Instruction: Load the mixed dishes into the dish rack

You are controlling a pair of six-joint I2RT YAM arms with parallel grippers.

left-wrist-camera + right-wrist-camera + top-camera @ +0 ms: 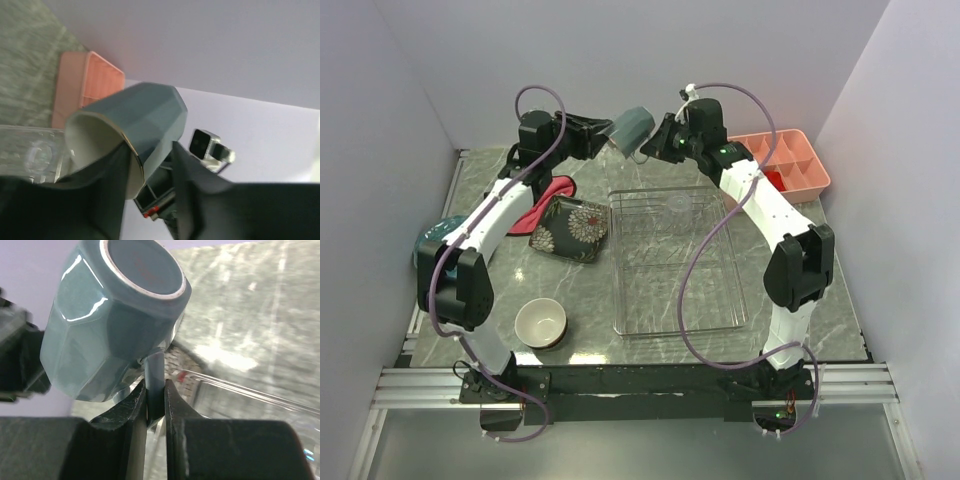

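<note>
The grey-blue mug (632,128) hangs in the air above the far end of the dish rack (675,270), between both grippers. My right gripper (652,147) is shut on the mug's handle (155,371), with the mug (115,310) on its side before it. My left gripper (149,150) is open. One of its fingers (107,185) sits inside the mug (135,120) and the other stands just off the outer wall. On the table lie the square dark flowered plate (570,228), the cream-lined bowl (540,322) and the round blue plate (428,240), half hidden by the left arm.
A red-pink cloth (552,195) lies behind the square plate. The pink compartment tray (785,160) stands at the far right, with something red (772,180) at its near edge. Grey walls close in the table on the left, back and right.
</note>
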